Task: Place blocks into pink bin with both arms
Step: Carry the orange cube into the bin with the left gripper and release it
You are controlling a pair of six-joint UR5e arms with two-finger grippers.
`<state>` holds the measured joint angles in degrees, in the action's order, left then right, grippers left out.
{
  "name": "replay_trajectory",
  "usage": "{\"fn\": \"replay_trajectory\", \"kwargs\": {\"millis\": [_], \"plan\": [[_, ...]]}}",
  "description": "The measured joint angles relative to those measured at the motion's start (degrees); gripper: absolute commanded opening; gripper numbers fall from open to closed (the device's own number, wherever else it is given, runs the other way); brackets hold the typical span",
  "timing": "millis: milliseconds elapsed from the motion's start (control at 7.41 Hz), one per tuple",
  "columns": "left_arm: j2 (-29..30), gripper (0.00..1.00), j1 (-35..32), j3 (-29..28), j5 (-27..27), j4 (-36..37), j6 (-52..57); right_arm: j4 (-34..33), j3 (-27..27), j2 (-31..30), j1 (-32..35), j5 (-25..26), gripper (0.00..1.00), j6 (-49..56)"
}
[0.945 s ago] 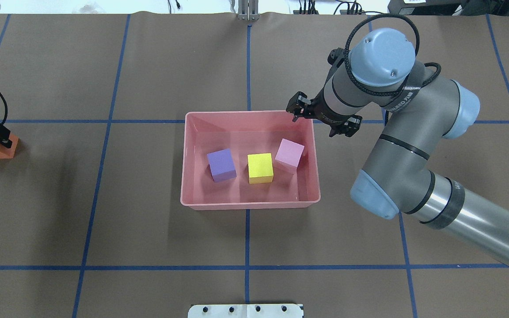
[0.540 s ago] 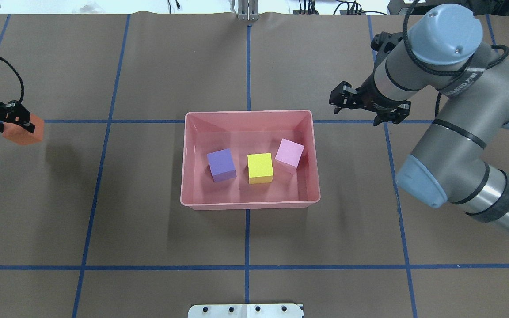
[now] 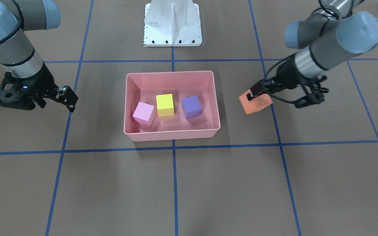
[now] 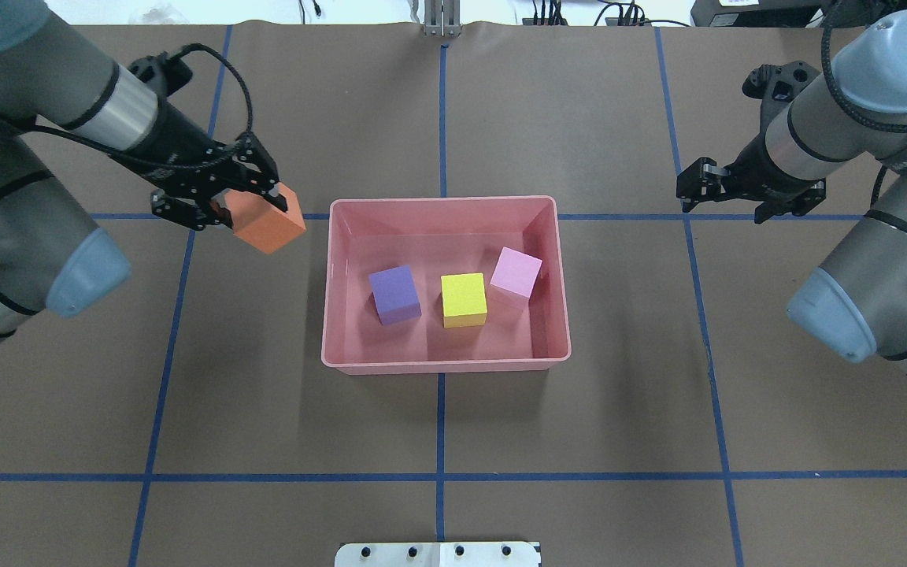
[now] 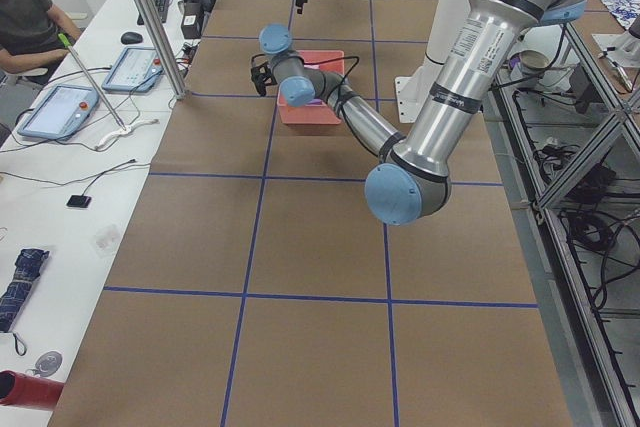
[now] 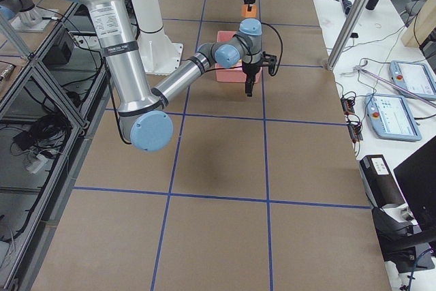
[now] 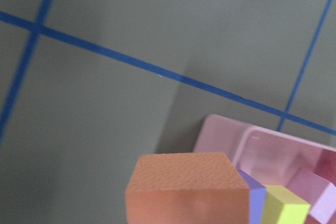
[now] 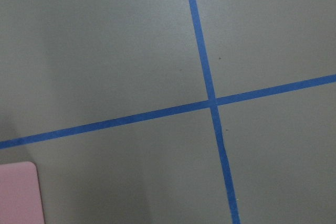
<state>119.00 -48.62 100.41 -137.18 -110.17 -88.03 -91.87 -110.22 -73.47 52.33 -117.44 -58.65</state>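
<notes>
My left gripper [image 4: 253,206] is shut on the orange block [image 4: 267,224] and holds it in the air just left of the pink bin [image 4: 446,364]. In the front view this gripper [image 3: 258,94] and the orange block [image 3: 255,103] are to the right of the bin [image 3: 172,135]. The purple [image 4: 395,294], yellow-green [image 4: 464,299] and light pink [image 4: 516,273] blocks lie inside the bin. The left wrist view shows the orange block [image 7: 186,187] close up, with the bin's corner [image 7: 220,135] beyond. My right gripper [image 4: 739,198] is open and empty, right of the bin.
The white pedestal base [image 3: 172,23] stands at the robot's side of the table, and its edge shows in the overhead view [image 4: 438,554]. Blue tape lines [image 4: 439,476] cross the brown table. Operators' desks with tablets [image 5: 60,112] run along the far side.
My left gripper has carried the orange block rightward from the overhead view's left edge to beside the bin. My right arm has drawn further right, away from the bin.
</notes>
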Motion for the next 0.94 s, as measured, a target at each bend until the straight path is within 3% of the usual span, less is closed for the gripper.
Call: {"fn": "replay_trajectory", "kwargs": {"millis": [270, 405, 540, 675, 945], "plan": [[5.5, 0.0, 10.0, -0.5, 9.9, 4.3, -3.6, 0.0, 0.5, -0.8, 1.6, -1.9, 1.0, 2.6], [7.2, 0.32, 13.9, -1.0, 13.8, 6.1, -4.0, 0.0, 0.7, -0.8, 1.8, -2.4, 1.0, 2.9], [8.2, 0.8, 16.3, -1.4, 15.8, 6.9, -4.4, 0.0, 0.9, -0.7, 1.9, -2.5, 1.0, 3.0], [8.7, 0.96, 17.7, -1.6, 16.6, 7.2, -4.7, 0.0, 1.2, -0.7, 1.9, -2.5, 1.0, 3.0], [9.1, 0.99, 18.3, -1.9, 17.0, 7.3, -4.8, 0.1, 1.7, -0.6, 1.9, -2.7, 1.0, 3.0]]}}
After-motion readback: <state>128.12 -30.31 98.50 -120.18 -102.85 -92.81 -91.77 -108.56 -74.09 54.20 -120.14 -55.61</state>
